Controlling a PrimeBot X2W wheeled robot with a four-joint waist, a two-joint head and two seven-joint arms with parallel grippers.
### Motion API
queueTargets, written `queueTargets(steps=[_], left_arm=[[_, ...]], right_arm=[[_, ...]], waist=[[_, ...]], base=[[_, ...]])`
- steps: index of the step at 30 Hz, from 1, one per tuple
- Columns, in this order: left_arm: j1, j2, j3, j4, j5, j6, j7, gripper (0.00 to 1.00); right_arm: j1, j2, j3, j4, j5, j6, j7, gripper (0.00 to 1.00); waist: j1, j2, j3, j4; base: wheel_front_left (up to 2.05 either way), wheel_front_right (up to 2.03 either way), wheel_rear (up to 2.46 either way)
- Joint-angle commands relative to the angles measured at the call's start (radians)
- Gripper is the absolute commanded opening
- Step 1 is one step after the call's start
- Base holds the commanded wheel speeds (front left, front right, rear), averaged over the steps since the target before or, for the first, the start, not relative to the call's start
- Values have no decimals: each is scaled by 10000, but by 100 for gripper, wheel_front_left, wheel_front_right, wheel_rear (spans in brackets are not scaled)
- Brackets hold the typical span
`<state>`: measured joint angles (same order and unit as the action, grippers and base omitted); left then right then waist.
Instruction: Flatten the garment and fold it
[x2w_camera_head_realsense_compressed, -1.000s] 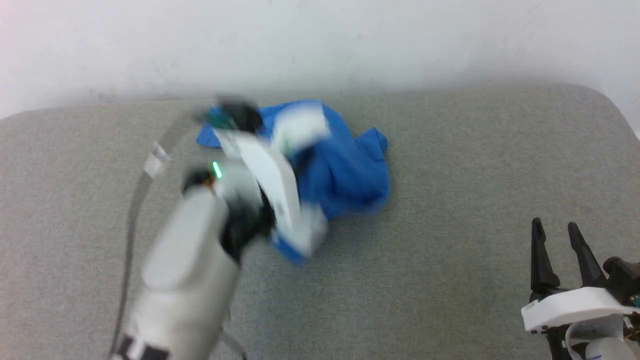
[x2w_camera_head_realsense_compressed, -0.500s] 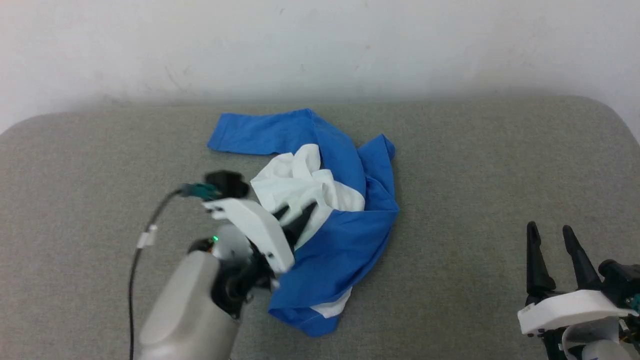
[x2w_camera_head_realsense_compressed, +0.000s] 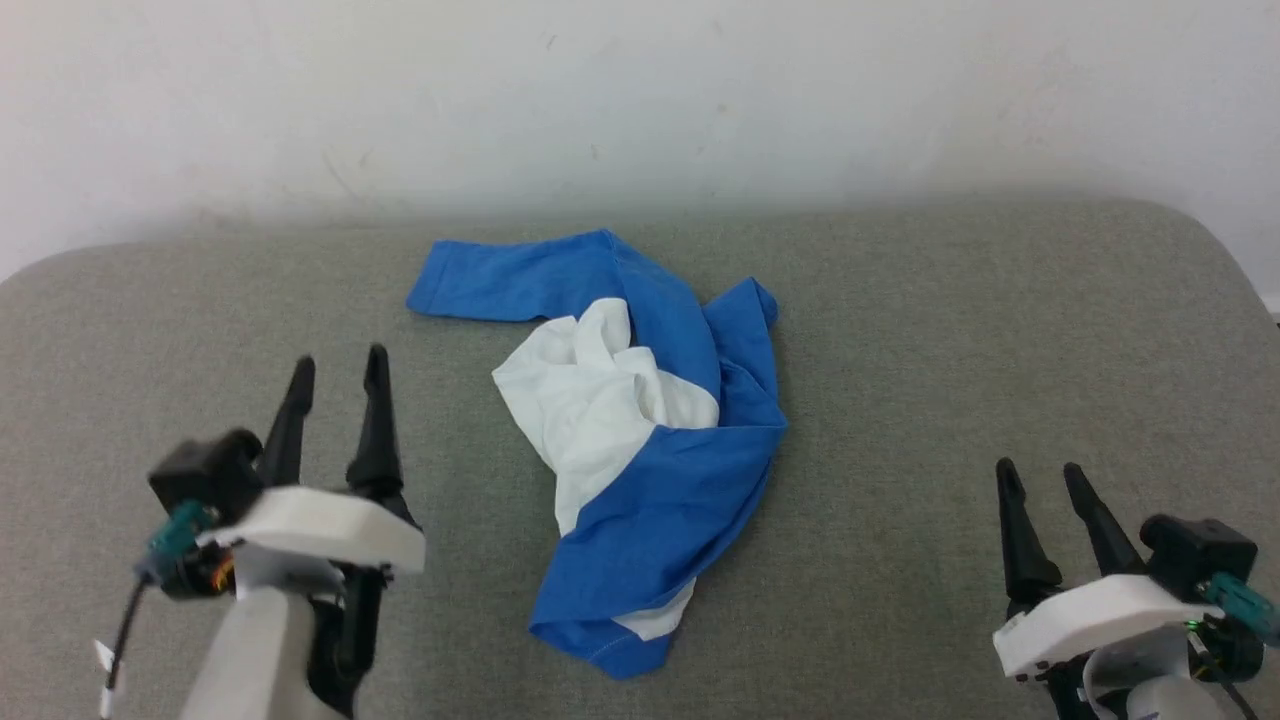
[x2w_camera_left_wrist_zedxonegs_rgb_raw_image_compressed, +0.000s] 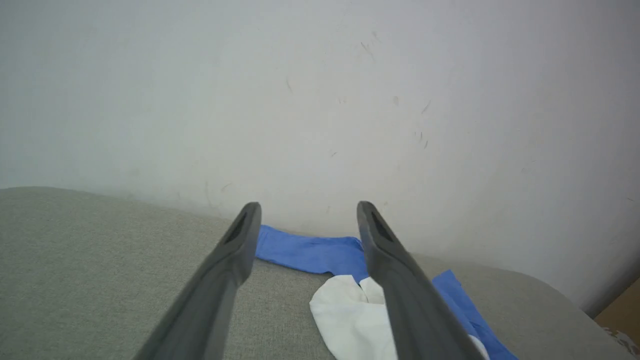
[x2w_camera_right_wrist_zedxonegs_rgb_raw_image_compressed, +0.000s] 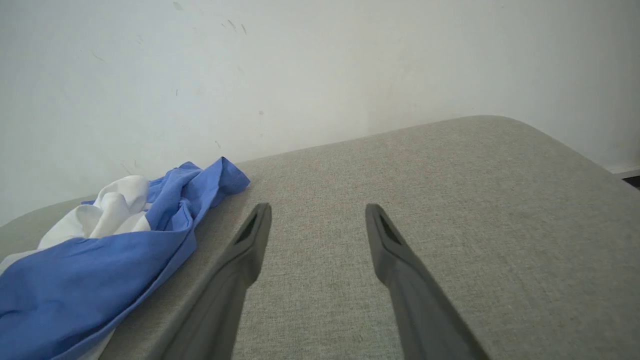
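Note:
The garment (x2w_camera_head_realsense_compressed: 640, 450), a blue and white T-shirt, lies crumpled in a heap on the middle of the grey cushion (x2w_camera_head_realsense_compressed: 900, 350). One blue sleeve stretches toward the far left, and white cloth bunches in the centre. My left gripper (x2w_camera_head_realsense_compressed: 337, 370) stands open at the lower left, well clear of the cloth. In the left wrist view its open fingers frame the garment (x2w_camera_left_wrist_zedxonegs_rgb_raw_image_compressed: 345, 300) ahead and to the right. My right gripper (x2w_camera_head_realsense_compressed: 1040, 475) stands open at the lower right, empty; its wrist view shows the garment (x2w_camera_right_wrist_zedxonegs_rgb_raw_image_compressed: 100, 260) off to the left.
A pale wall (x2w_camera_head_realsense_compressed: 640, 90) runs along the cushion's far edge. The cushion's rounded corner (x2w_camera_head_realsense_compressed: 1210, 230) drops off at the far right. Bare grey cushion surrounds the garment on all sides.
My left gripper let go of the garment, opened and drew back to the lower left. The garment dropped into a heap. The head camera shifted slightly.

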<state>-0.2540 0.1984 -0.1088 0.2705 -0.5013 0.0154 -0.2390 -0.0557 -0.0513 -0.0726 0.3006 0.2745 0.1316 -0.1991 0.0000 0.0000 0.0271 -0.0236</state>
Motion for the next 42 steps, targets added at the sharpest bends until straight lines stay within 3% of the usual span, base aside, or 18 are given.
queueTargets(steps=[1,6,12,20,26,33,34,35,36,42], left_arm=[[213,-79,-31,-5,155,120,-94,100],[951,-613,189,-474,891,366,-219,100],[1537,-1171,630,-1133,1338,383,-225,100],[1334,-1419,596,-1577,1747,281,-226,100],[982,-1468,368,-1394,1755,230,-227,100],[703,-1478,13,-984,1373,210,-227,100],[675,-1478,-15,-958,1351,227,-227,100],[658,-1479,-32,-939,1332,244,-227,100],[638,-1479,-39,-928,1316,257,-227,100],[668,-1480,43,-927,1200,273,-227,100]], right_arm=[[-136,11,56,-17,71,-9,89,100],[-505,11,365,-56,222,-9,1075,100],[-1903,11,856,371,-211,-9,3048,100],[-5132,11,1813,2555,-767,-9,5628,100],[-6792,11,2117,4330,-1723,-9,6191,100],[-7293,11,2483,5805,-1685,-9,6239,100],[-7315,11,2562,5888,-1501,-9,6136,49],[-7342,11,2646,5917,-1334,-9,5966,17],[-7383,11,2722,5939,-1233,-9,5778,0],[-7340,-71,2122,5694,-727,-9,4277,0]], waist=[[0,0,13,6],[0,0,161,89],[0,0,546,340],[0,0,1451,1026],[0,0,2101,1594],[0,0,2343,1816],[0,0,2330,1805],[0,0,2306,1775],[0,0,2279,1736],[0,0,1874,1375]], base=[[0,0,0],[0,0,0],[0,0,0],[0,0,0],[0,0,0],[0,0,0],[0,0,0],[0,0,0],[0,0,0],[0,0,0]])
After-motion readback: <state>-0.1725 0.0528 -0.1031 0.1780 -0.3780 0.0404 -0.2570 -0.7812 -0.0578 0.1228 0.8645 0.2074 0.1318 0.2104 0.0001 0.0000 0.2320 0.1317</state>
